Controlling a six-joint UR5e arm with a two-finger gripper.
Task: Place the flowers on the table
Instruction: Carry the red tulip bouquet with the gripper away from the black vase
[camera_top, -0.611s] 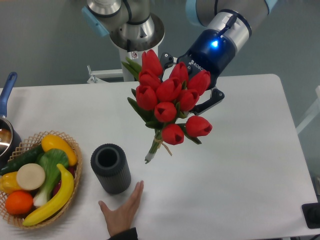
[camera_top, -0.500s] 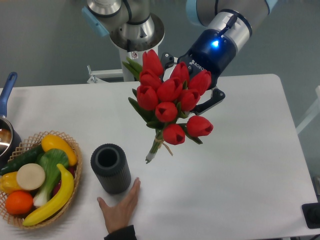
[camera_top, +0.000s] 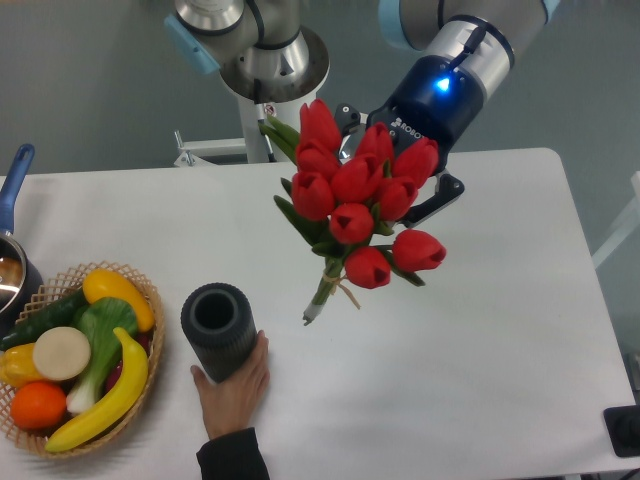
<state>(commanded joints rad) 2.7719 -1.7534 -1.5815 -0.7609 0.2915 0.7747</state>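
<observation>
Red tulips, the flowers (camera_top: 355, 195), hang above the table (camera_top: 480, 330), held by the gripper (camera_top: 400, 175) w/ its fingers pinching the bunch from behind; stem ends point down-left, not touching the surface. White table has open room right of the stems and toward the right edge. Left side is crowded: dark ribbed cylinder (camera_top: 218, 330) w/ a person's hand (camera_top: 235, 385) touching it, wicker basket (camera_top: 75, 355) near the left edge.
</observation>
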